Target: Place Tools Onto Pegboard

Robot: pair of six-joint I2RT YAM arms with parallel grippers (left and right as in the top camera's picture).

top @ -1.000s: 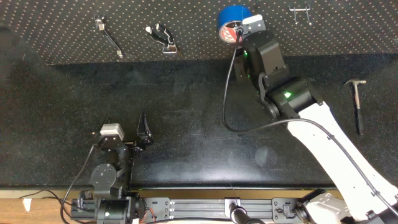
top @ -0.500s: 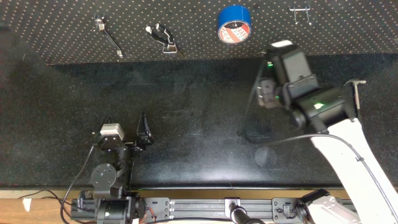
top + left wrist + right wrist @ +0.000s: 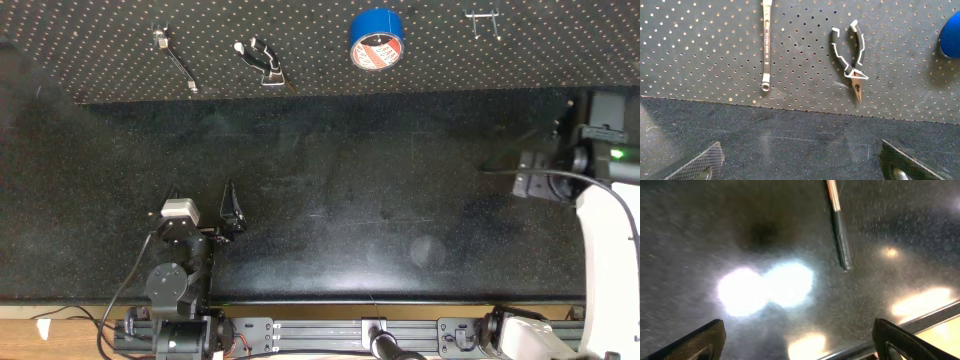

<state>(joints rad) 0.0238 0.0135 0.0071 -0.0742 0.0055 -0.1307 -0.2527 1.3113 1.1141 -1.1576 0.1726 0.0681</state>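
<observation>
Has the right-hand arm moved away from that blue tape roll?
Yes: in the top view the right arm swung right and down, from the blue tape roll to the right edge of the table.

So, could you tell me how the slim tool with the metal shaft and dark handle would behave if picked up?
The slim tool looks rigid: its metal shaft runs straight, so it probably won't flex. The dark handle seems rubbery, likely easy to grip. Its other end is cut off, so it may tip when lifted.
</observation>
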